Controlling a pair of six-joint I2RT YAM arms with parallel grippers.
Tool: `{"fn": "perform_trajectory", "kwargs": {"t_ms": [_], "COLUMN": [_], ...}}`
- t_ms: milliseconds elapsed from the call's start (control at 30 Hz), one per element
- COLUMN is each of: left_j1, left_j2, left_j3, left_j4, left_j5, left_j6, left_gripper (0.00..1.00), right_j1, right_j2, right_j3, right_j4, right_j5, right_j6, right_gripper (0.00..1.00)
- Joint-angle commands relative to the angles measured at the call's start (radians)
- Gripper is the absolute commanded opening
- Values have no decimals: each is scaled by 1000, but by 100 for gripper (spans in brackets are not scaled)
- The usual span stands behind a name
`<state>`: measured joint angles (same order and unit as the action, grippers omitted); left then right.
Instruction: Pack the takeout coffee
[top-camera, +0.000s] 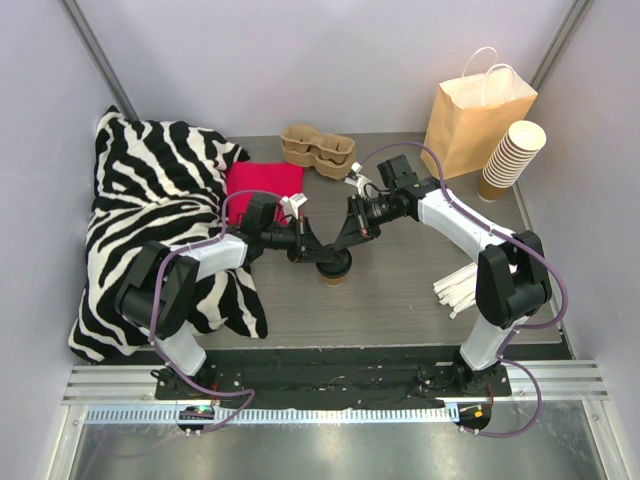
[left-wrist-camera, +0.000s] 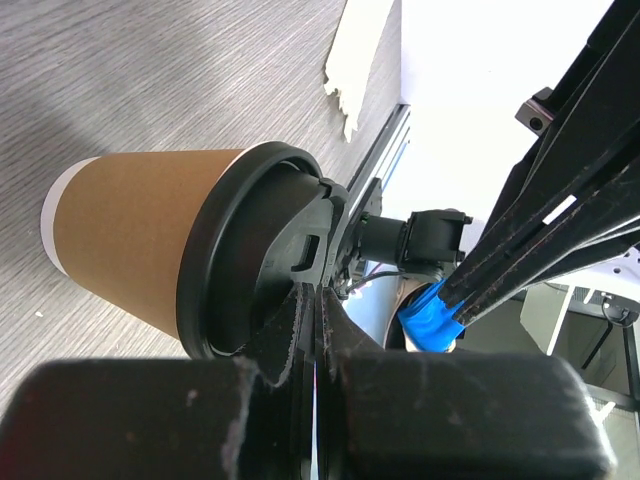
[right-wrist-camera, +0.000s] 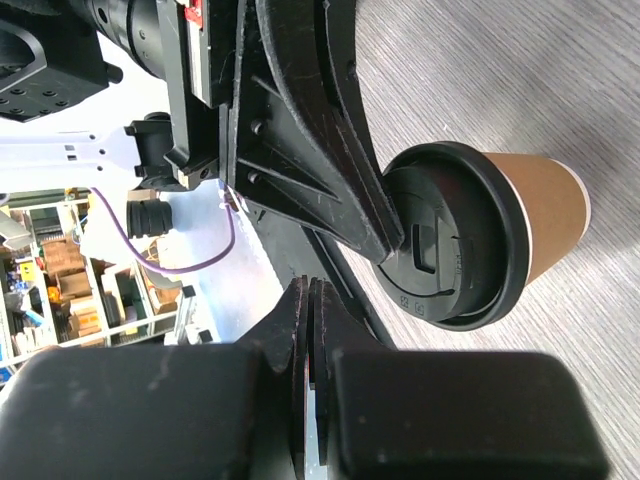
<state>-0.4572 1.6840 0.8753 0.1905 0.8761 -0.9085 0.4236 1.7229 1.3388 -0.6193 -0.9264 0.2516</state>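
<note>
The coffee cup (top-camera: 335, 268) stands upright near the middle of the grey table (top-camera: 400, 310), and its black lid (top-camera: 334, 262) is on. Around it there are several other things. A zebra-pattern blanket (top-camera: 150, 210) covers the left side of the table, and a red cloth (top-camera: 265, 180) lies at its far edge. Behind the cloth, at the back, sits a brown cup carrier (top-camera: 318, 150) with 2 hollows showing. A paper bag (top-camera: 478, 120) stands upright in the far right corner. A tilted stack of cups (top-camera: 512, 155) without lids is just beside it. Some white strips (top-camera: 458, 290) lie near the base of the right arm. The right arm itself stretches across the space between the cup and the bag.

The 2 claws meet over the cup, 1 from each side. The left claw (top-camera: 322, 257) has its fingers pressed fully together and holds nothing. In the right wrist view its tip appears to touch the top of the lid. The right claw (top-camera: 348, 243) is also closed tight with nothing between its fingers. In the left wrist view its tip is in the air, clear of the lid.
</note>
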Motion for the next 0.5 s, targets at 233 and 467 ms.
{"fn": "perform_trajectory", "kwargs": {"t_ms": [233,467], "left_j1": [-1,0], "left_j2": [25,37], "left_j3": [19,14], "left_j4": [-74,-89], "left_j5": [-49,-54], "left_j6": [66,75], "left_gripper": [0,0], "right_j1": [-19,-35], "right_j2": [73,155], "right_j3": [-61,-154], "right_j4": [30,49], "right_j5": [21,72], "right_j6": [-43,-25], "right_gripper": [1,1]}}
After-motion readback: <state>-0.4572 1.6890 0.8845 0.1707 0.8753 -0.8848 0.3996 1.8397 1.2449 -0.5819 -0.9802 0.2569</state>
